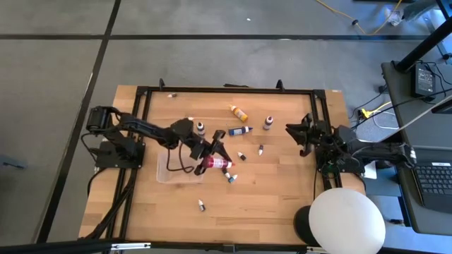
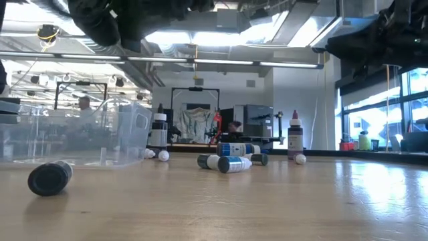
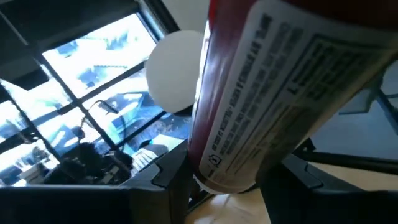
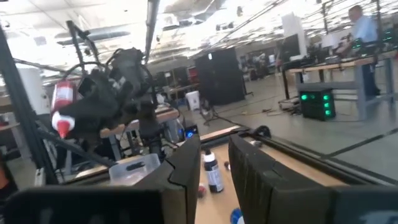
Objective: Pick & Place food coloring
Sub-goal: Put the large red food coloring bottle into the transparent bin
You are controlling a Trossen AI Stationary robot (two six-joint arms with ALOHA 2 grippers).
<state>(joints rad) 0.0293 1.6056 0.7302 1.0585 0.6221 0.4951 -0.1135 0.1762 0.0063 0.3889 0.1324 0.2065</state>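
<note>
My left gripper is shut on a red food coloring bottle with a white cap. It holds the bottle in the air by the right edge of the clear tray. Other food coloring bottles lie or stand on the wooden table: an orange one, a blue one, two dark upright ones and several tiny ones. My right gripper waits near the right edge, open by a narrow gap with nothing in it. My left gripper pinches the red bottle's labelled body between its two fingers, which lie across the bottle. The bottle is lifted clear of the table and the tray. It is tilted, with its white cap toward the table's right side and lower than its base.
A white-capped bottle lies near the table's front, beside the tray. A black frame runs round the table. A white round lamp stands at the near right corner.
</note>
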